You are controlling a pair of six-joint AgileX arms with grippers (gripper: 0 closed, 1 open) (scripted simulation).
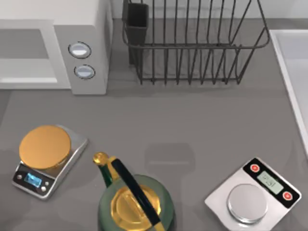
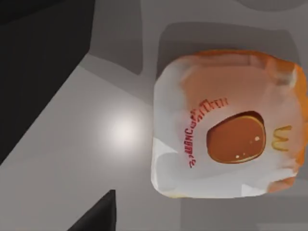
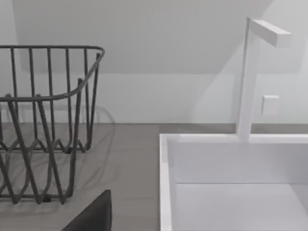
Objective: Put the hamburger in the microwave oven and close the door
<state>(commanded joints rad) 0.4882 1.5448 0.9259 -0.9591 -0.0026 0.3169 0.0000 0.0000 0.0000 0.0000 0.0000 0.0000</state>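
The hamburger, in a whitish and orange wrapper with red lettering, lies on a pale grey surface in the left wrist view. My left gripper is open, one dark fingertip beside the hamburger and apart from it. The white microwave oven stands at the back left of the table, its grey cavity showing and two round knobs on its side panel. The door is out of view. A dark part of my right gripper hangs before a white sink.
A black wire dish rack stands at the back middle. A silver scale with a golden disc sits front left, a green kettle with a gold lid front middle, a white scale front right. The white sink is at the right.
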